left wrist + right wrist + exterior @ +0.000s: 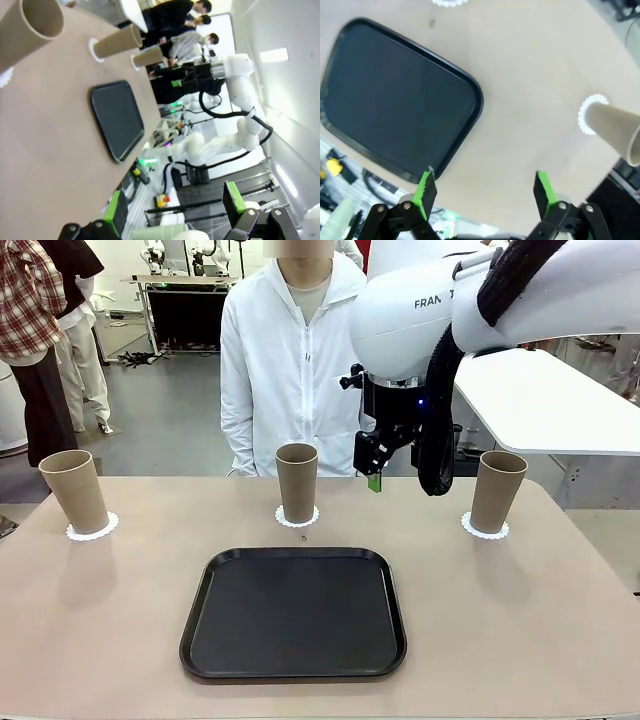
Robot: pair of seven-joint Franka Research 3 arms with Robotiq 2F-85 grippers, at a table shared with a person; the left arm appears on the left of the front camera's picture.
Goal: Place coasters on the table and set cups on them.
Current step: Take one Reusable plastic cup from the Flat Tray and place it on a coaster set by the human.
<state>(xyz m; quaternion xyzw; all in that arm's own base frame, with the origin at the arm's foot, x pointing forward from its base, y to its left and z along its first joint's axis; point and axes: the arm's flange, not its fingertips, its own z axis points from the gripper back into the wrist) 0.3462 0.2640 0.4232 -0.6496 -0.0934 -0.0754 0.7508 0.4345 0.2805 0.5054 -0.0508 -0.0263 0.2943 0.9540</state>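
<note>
Both grippers' jaws apart and empty; three cups (297, 482) stand upright, rims up, on coasters (297, 517).

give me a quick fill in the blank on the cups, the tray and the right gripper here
1. Each of the ___ cups stands upright on its own coaster.
2. The black tray on the table holds ___.
3. The right gripper hangs above the table with its jaws ___.

Missing words: three; nothing; open

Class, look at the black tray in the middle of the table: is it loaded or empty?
Empty. The front view shows the black tray with a bare dark surface; all three cups stand outside it on coasters on the table.
</note>
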